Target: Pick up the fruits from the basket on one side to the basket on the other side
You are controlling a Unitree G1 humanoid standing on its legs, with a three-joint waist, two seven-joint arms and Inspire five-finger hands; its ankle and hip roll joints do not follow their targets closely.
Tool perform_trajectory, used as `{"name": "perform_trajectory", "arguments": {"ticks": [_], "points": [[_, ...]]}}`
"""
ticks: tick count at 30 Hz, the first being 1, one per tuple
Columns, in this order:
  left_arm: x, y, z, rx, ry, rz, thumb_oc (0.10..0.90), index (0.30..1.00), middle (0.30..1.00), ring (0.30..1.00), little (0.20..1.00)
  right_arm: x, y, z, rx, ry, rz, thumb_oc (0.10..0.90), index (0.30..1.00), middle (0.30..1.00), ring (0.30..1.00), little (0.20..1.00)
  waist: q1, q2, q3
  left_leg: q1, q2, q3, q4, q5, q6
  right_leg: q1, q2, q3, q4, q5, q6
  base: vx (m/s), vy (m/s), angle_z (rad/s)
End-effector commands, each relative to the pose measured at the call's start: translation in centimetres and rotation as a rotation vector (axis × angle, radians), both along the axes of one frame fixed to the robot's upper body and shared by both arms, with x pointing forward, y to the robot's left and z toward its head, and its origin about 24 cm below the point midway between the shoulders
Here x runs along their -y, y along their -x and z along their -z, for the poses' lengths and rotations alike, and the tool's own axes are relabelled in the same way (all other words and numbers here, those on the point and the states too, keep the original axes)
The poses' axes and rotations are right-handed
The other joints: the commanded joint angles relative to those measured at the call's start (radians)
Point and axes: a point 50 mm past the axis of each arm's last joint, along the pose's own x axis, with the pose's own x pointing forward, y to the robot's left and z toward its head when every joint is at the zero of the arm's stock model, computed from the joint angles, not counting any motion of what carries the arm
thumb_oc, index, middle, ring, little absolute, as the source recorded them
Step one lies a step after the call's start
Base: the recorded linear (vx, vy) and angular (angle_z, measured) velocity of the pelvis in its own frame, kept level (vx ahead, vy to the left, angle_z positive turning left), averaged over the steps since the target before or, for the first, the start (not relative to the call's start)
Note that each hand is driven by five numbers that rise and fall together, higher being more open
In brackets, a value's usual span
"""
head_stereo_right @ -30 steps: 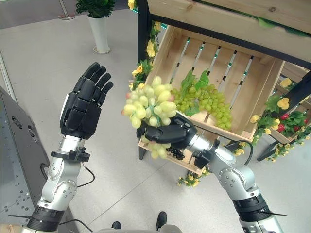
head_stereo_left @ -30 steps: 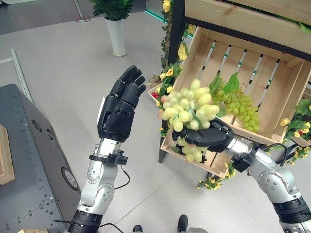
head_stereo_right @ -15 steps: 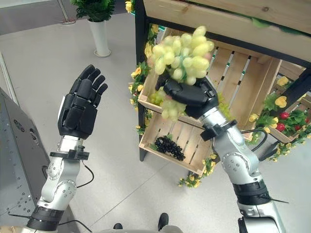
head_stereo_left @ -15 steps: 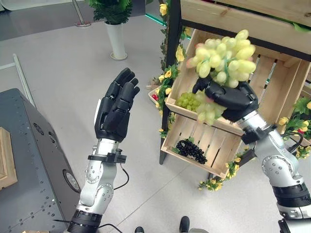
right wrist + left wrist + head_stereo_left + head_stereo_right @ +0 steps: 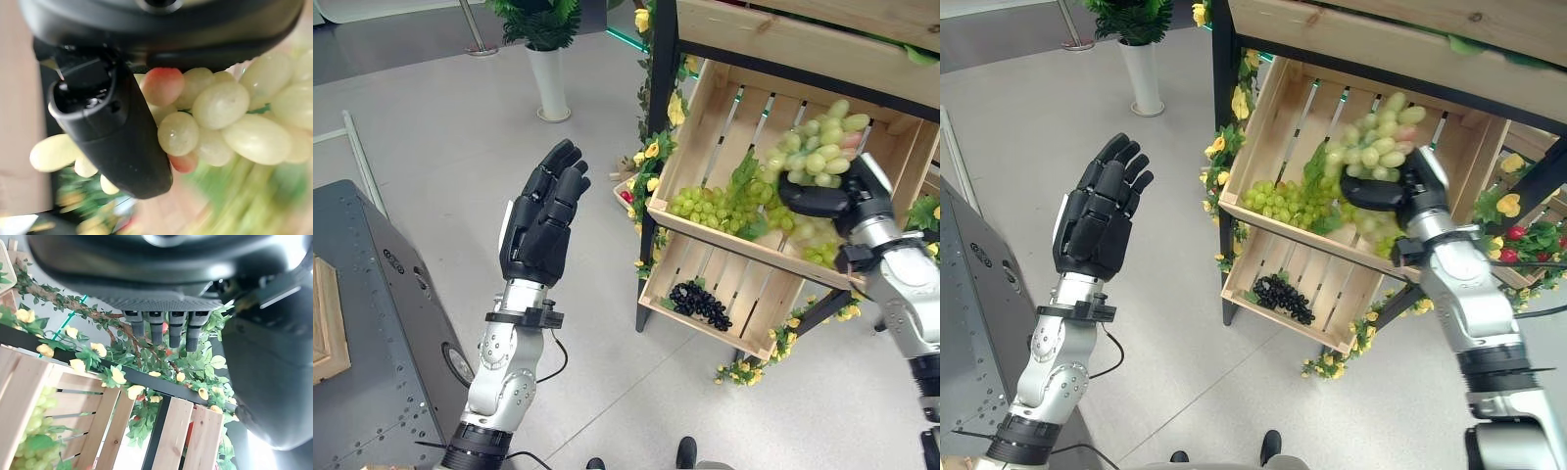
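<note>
The pale grape bunch (image 5: 819, 154) is yellow-green with a blush of pink on a few berries, plump and tightly clustered. It sits in the right hand (image 5: 837, 199), whose fingers are curled round it, held up inside the upper wooden crate (image 5: 705, 98) of the shelf stand. Just beside it in the crate lies a darker green grape bunch (image 5: 715, 207) with leaves. The lower crate (image 5: 754, 304) holds a bunch of black grapes (image 5: 700, 303). The crate's front rim stands between the hand and the open floor. Yellow flowers (image 5: 653, 149), probably artificial, trail down the frame. The left hand (image 5: 543, 230) is raised with fingers straight, holding nothing, well apart from the crates. A potted plant (image 5: 545, 49) stands on the floor behind.
</note>
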Motion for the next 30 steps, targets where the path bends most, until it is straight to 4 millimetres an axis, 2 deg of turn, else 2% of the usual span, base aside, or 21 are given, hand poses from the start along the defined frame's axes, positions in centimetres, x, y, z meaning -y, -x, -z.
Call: {"name": "perform_trajectory", "arguments": {"ticks": [1,8,13,17,20,21,22,23,28,30], "points": [[0.3,-0.3,-3.8,0.210,-0.050,0.040,0.800,0.900,0.900,0.900,0.900,0.2,0.8,-12.1,0.485,0.285,0.073,0.400,0.300,0.300,0.300,0.300,0.015,-0.027,-0.094,-0.025,-0.004,-0.048,0.002,-0.053,-0.025,0.098,-0.059,-0.004,0.006,-0.085,0.067,0.00,0.000,0.00],[0.8,-0.3,-3.8,0.204,-0.050,0.086,0.800,0.900,0.900,0.900,0.900,1.7,-0.5,-11.3,0.347,0.533,0.204,0.400,0.300,0.300,0.300,0.300,0.038,-0.034,-0.087,-0.028,-0.006,-0.064,0.002,-0.045,-0.021,0.105,-0.061,-0.021,0.003,-0.081,0.067,0.00,0.000,0.00],[1.3,-0.7,-4.0,0.212,-0.054,0.113,0.800,0.900,0.900,0.900,0.900,3.0,-1.7,-9.1,0.237,0.448,0.262,0.400,0.300,0.300,0.300,0.300,0.052,-0.033,-0.082,-0.028,-0.006,-0.076,0.002,-0.045,-0.021,0.109,-0.064,-0.031,0.002,-0.079,0.069,-0.01,-0.013,0.03],[1.5,-1.0,-4.1,0.207,-0.045,0.120,0.800,0.900,0.900,0.900,0.900,2.8,-2.6,-7.0,0.179,0.360,0.263,0.400,0.300,0.300,0.300,0.300,0.059,-0.027,-0.080,-0.026,-0.006,-0.084,0.002,-0.044,-0.022,0.113,-0.067,-0.037,0.002,-0.079,0.068,-0.01,-0.004,0.14],[1.6,-1.1,-4.0,0.206,-0.042,0.125,0.800,0.900,0.900,0.900,0.900,2.7,-2.8,-6.3,0.166,0.320,0.255,0.400,0.300,0.300,0.300,0.300,0.062,-0.025,-0.078,-0.026,-0.006,-0.087,0.002,-0.044,-0.022,0.114,-0.067,-0.038,0.002,-0.078,0.068,0.00,0.000,0.00],[1.7,-1.2,-4.1,0.207,-0.040,0.129,0.800,0.900,0.900,0.900,0.900,2.4,-3.1,-5.6,0.155,0.280,0.241,0.494,0.441,0.441,0.441,0.441,0.064,-0.023,-0.077,-0.026,-0.006,-0.089,0.002,-0.045,-0.023,0.115,-0.068,-0.041,0.002,-0.079,0.068,0.00,0.000,0.00],[1.7,-1.2,-4.0,0.207,-0.038,0.130,0.800,0.900,0.900,0.900,0.900,2.3,-3.1,-5.5,0.153,0.269,0.237,0.522,0.484,0.484,0.484,0.484,0.064,-0.023,-0.077,-0.025,-0.007,-0.090,0.002,-0.045,-0.023,0.115,-0.068,-0.042,0.002,-0.079,0.068,0.00,0.000,0.00],[1.8,-1.3,-4.0,0.207,-0.033,0.132,0.800,0.900,0.900,0.900,0.900,1.9,-3.3,-5.0,0.147,0.230,0.221,0.800,0.900,0.900,0.900,0.900,0.065,-0.021,-0.077,-0.024,-0.007,-0.091,0.002,-0.046,-0.023,0.116,-0.070,-0.044,0.002,-0.080,0.068,0.00,0.000,0.00],[1.9,-1.4,-3.9,0.207,-0.027,0.133,0.800,0.900,0.900,0.900,0.900,1.2,-3.8,-3.9,0.115,0.236,0.202,0.800,0.900,0.900,0.900,0.900,0.066,-0.017,-0.078,-0.023,-0.009,-0.093,0.002,-0.048,-0.024,0.117,-0.071,-0.045,0.002,-0.081,0.067,0.00,0.000,0.00],[1.9,-1.5,-3.8,0.207,-0.025,0.137,0.800,0.900,0.900,0.900,0.900,1.3,-3.8,-3.7,0.078,0.312,0.211,0.800,0.900,0.900,0.900,0.900,0.066,-0.017,-0.080,-0.024,-0.010,-0.093,0.002,-0.049,-0.025,0.117,-0.071,-0.046,0.002,-0.081,0.068,0.00,0.000,0.00]]}}
